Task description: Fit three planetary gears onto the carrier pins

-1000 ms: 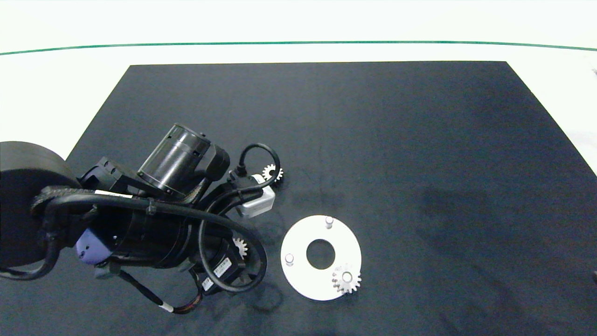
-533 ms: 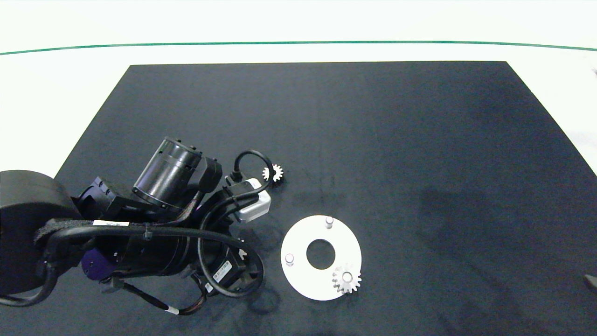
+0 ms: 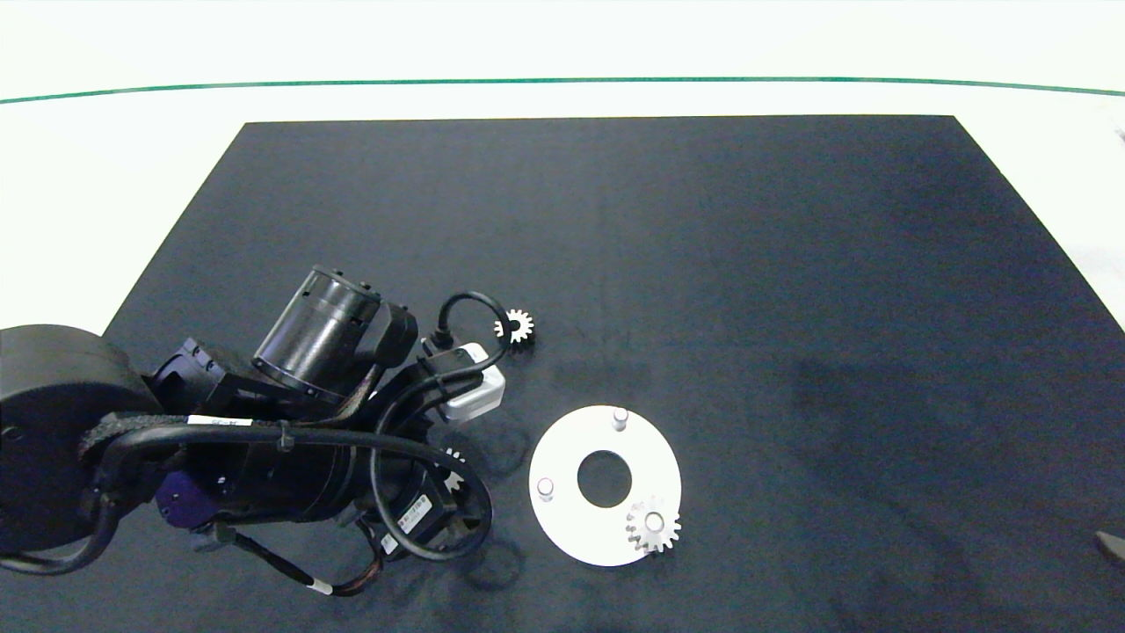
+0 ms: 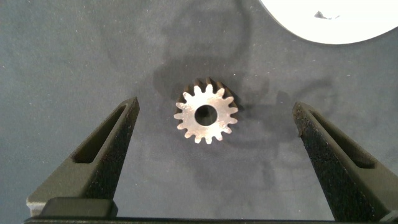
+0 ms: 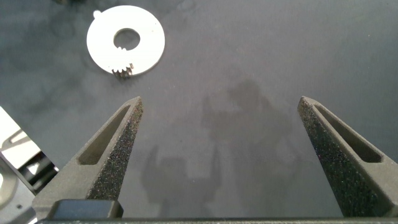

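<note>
The left gripper (image 4: 214, 121) hung over the near left part of the black mat (image 3: 703, 264), its two grey fingers (image 4: 109, 149) spread wide on either side of one planetary gear (image 4: 206, 114), which lay flat on the mat between them, touching neither. In the head view this gear (image 3: 453, 470) showed only in part beneath the dark left arm (image 3: 264, 422) and its cable loop. Just to its right lay the white disc (image 3: 580, 536), flat on the mat, carrying three carrier pins: a second planetary gear (image 3: 653, 525) sat seated on the nearest pin, while the left pin (image 3: 545, 486) and the far pin (image 3: 620, 416) stood bare. Farther back, a third planetary gear (image 3: 516, 327) lay on the mat, apart from the disc. The right gripper (image 5: 217, 134) was well off to the right, its fingers likewise spread wide over bare mat, the disc (image 5: 149, 43) visible beyond them.
</note>
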